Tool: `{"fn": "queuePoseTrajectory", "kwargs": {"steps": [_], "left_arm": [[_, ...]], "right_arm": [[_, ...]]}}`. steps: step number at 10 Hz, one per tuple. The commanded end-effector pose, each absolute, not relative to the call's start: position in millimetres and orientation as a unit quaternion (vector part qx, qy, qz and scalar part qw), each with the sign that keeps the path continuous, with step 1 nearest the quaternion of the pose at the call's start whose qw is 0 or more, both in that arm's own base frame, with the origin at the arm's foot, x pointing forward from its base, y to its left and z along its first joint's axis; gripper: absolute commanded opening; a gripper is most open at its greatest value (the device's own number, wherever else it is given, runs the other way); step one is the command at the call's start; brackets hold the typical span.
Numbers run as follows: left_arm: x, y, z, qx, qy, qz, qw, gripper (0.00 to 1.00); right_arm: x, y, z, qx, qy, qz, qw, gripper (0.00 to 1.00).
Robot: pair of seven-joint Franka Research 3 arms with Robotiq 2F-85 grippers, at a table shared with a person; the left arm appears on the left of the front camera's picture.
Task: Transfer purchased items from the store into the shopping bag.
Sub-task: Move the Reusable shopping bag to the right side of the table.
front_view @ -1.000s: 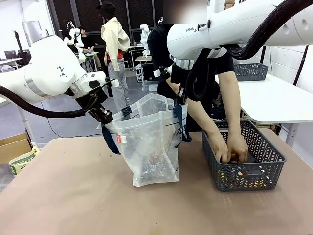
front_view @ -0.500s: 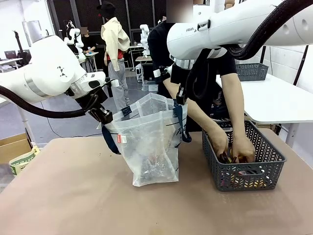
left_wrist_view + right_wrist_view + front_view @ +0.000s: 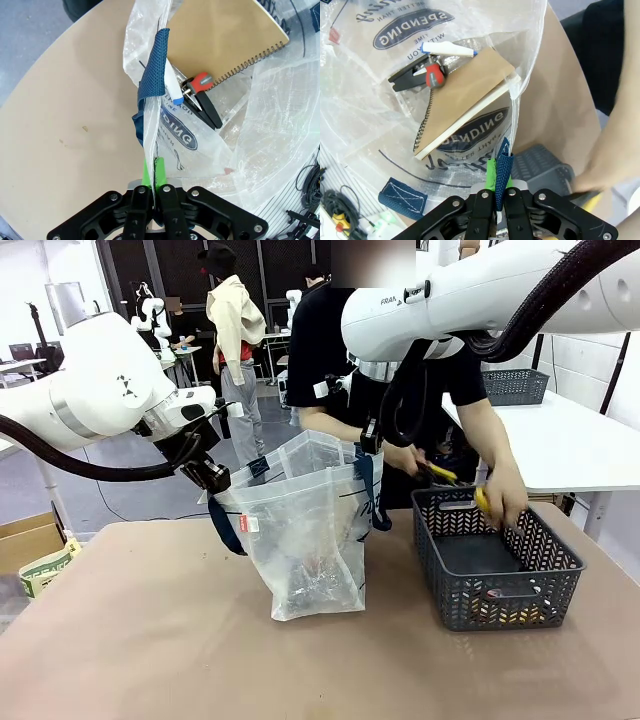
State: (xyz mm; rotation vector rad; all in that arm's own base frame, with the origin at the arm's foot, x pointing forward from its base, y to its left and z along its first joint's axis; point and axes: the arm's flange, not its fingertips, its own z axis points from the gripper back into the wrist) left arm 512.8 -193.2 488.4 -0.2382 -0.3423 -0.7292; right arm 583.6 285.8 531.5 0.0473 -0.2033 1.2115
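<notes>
Brown tabletop [image 3: 140,640], shopping bag [image 3: 300,530], white table behind [image 3: 565,445]

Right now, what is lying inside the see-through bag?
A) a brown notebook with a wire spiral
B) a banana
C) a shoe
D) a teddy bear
A: the right wrist view looks down into the shopping bag and shows a tan spiral notebook lying there next to a red-and-black tool.
</notes>
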Motion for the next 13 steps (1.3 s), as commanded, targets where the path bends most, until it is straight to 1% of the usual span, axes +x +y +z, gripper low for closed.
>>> {"fn": "queuePoseTrajectory", "kwargs": {"steps": [1,13], "left_arm": [[513.1,-192.5,488.5,-0.115,-0.166,-0.353,0.913,0.00],[513.1,-192.5,488.5,-0.115,-0.166,-0.353,0.913,0.00]], "right_arm": [[583.4,285.5,532.3,0.022,-0.096,0.568,0.817,0.00],[583.4,285.5,532.3,0.022,-0.096,0.568,0.817,0.00]]}}
